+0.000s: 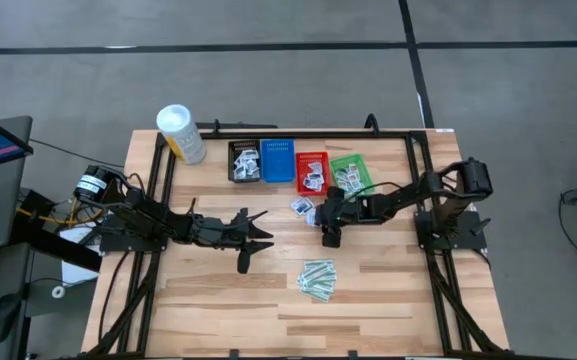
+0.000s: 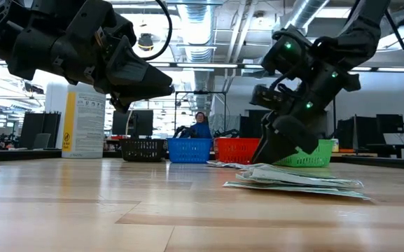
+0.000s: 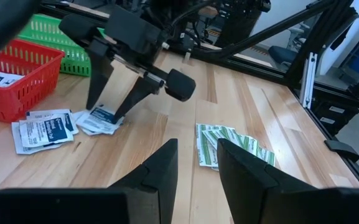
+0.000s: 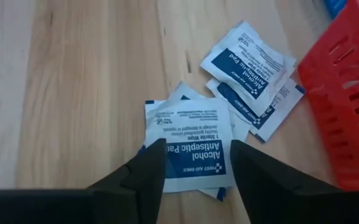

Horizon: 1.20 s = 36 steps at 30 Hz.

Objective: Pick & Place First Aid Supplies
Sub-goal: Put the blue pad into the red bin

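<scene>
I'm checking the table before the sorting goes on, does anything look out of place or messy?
Nothing is damaged or spilled. Some supplies lie loose on the wood outside the baskets: overlapping white alcohol wipe packets beside the red basket, under the right gripper with open jaws, and a scattered pile of pale-green strips nearer the table's front.

Four mesh baskets (image 1: 294,165) (black, blue, red, green), one white tub (image 1: 181,132), two arms (image 1: 168,225), and two loose packet piles (image 1: 317,279) on the table.

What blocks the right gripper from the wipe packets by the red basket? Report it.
Nothing visible. The right gripper hangs open right above the top alcohol wipe packet, its fingers either side of it. The red basket stands beside the pile, not between.
</scene>
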Each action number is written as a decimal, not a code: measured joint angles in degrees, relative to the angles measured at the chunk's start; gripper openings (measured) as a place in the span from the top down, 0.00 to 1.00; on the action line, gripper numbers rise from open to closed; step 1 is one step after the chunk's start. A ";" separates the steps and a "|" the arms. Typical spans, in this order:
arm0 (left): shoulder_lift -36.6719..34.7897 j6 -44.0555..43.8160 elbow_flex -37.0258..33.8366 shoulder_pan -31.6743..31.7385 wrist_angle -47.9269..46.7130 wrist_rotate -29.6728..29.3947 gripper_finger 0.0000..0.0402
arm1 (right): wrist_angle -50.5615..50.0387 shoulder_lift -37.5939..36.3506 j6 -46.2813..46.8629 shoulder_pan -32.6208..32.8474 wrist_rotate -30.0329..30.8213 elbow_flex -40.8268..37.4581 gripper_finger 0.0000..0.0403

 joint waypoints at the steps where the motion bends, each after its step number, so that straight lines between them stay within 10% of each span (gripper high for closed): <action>1: 0.00 0.00 0.00 0.01 0.00 0.00 0.72 | 0.22 0.52 -0.02 -0.28 -0.14 0.00 0.56; 7: 0.00 0.05 0.00 0.02 0.00 0.00 0.72 | -0.30 3.03 0.22 -1.99 -3.14 0.04 0.61; 17: 0.00 0.09 0.00 0.02 -0.02 0.00 0.72 | 1.14 4.33 -0.06 -3.59 -9.04 0.17 0.98; 36: 0.00 0.13 0.00 0.00 -0.04 -0.02 0.72 | -3.23 -2.42 -0.37 -2.34 -9.04 -0.31 1.00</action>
